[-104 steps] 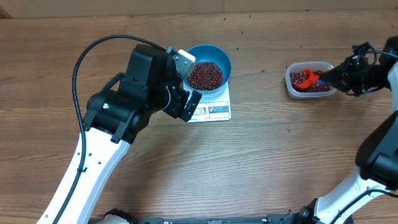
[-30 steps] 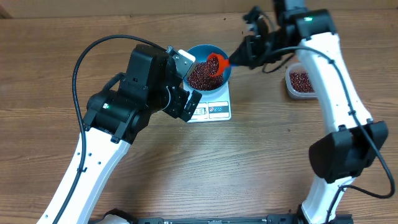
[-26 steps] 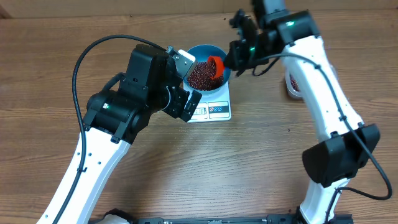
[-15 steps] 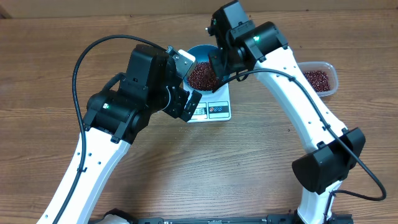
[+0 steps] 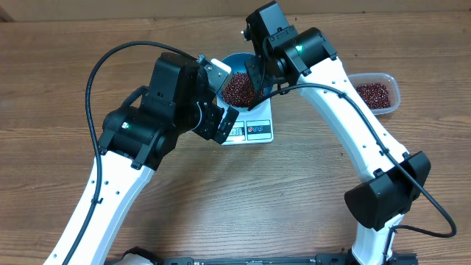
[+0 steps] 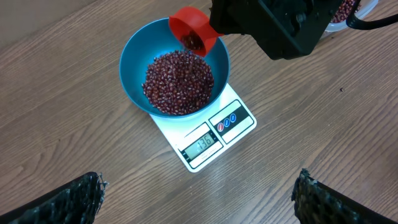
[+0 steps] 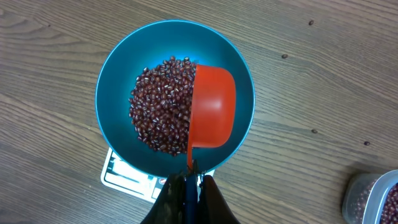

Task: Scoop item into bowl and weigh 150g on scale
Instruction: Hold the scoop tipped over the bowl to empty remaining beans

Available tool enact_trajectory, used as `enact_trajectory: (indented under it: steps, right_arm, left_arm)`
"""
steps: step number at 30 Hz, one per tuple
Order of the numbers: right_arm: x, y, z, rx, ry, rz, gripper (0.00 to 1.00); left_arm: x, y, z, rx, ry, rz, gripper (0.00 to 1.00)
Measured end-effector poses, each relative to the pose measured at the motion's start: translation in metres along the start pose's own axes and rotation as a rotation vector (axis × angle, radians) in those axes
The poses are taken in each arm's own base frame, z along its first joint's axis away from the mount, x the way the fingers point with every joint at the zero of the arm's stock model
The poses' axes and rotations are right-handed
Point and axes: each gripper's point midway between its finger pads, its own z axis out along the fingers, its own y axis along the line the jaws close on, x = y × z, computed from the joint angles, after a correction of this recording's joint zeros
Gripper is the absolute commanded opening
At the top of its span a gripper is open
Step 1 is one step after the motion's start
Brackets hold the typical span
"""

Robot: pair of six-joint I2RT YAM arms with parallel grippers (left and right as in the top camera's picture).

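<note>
The blue bowl [image 7: 118, 68] stands on the white scale [image 6: 214, 140], and a heap of dark red-brown beans [image 6: 177, 84] fills its middle. The scale's display shows 136. My right gripper [image 7: 186, 186] is shut on the blue handle of a red scoop [image 7: 214, 106]. The scoop is tipped over the bowl's right half, with beans visible at its mouth in the left wrist view. My left gripper [image 6: 199, 205] hangs wide open high up, right beside the bowl and scale, holding nothing. In the overhead view the right arm hides the scoop and part of the bowl [image 5: 237, 57].
A clear plastic container [image 5: 375, 92] with more beans sits at the right of the table, well away from the scale [image 5: 254, 131]. Both arms crowd the bowl from either side. Around them is bare wooden table.
The right arm has carried the scoop leftward over the bowl and turned it. In the last half second it barely shifted. The left arm stayed still.
</note>
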Motion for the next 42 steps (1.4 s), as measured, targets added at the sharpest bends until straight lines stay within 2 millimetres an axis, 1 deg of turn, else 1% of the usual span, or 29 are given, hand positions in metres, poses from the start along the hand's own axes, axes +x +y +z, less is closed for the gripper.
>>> enact_trajectory:
  steps: [5, 14, 28, 37, 42]
  right_arm:
    - [0.0, 0.0, 0.0, -0.002, 0.0, 0.0, 0.04]
    - [0.001, 0.009, -0.001, -0.004, -0.001, -0.02, 0.04]
    - [-0.003, 0.003, -0.001, 0.048, -0.019, -0.027, 0.04]
    - [-0.003, 0.006, -0.001, 0.032, -0.018, -0.028, 0.04]
    - [-0.005, 0.014, -0.001, -0.011, -0.027, -0.027, 0.04]
  left_arm:
    - [0.0, 0.0, 0.0, 0.0, 0.0, 0.0, 1.0]
    - [0.0, 0.0, 0.0, 0.0, 0.0, 0.0, 0.99]
    - [0.0, 0.0, 0.0, 0.0, 0.0, 0.0, 1.0]
    - [0.0, 0.0, 0.0, 0.0, 0.0, 0.0, 1.0]
    - [0.0, 0.0, 0.0, 0.0, 0.0, 0.0, 0.99]
